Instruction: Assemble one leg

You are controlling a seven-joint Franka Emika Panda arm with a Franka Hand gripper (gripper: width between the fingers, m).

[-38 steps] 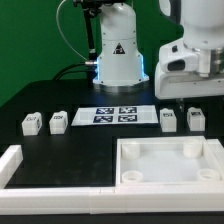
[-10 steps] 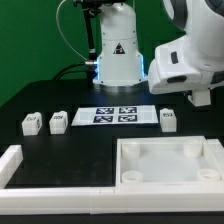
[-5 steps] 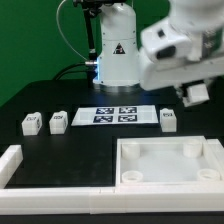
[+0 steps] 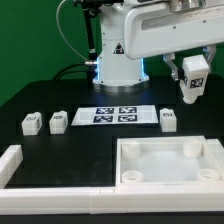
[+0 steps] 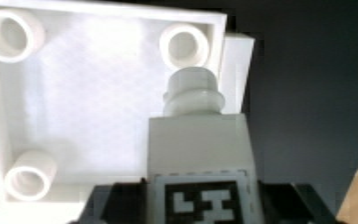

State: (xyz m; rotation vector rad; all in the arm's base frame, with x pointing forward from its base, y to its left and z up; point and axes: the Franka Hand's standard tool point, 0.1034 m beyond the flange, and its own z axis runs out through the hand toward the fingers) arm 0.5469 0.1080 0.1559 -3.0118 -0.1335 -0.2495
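One leg [image 4: 191, 88] hangs pinched in the gripper [image 4: 192, 72], which is clamped on its tagged end; the long axis is near upright, peg end down. From it, in the exterior view, the tray-like piece [image 4: 170, 172] lies at six o'clock, its round sockets [image 5: 185, 42] empty. Three spare legs [image 4: 58, 121] sit on the table [image 4: 60, 145], flanking the marker board [image 4: 120, 114].

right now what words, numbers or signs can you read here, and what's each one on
Words or numbers: none can be read.
Warning triangle on the robot base: the symbol inside is too small to read.
Square black-and-white tags on the marker board, the held leg and the three loose legs: patterns only, no text.
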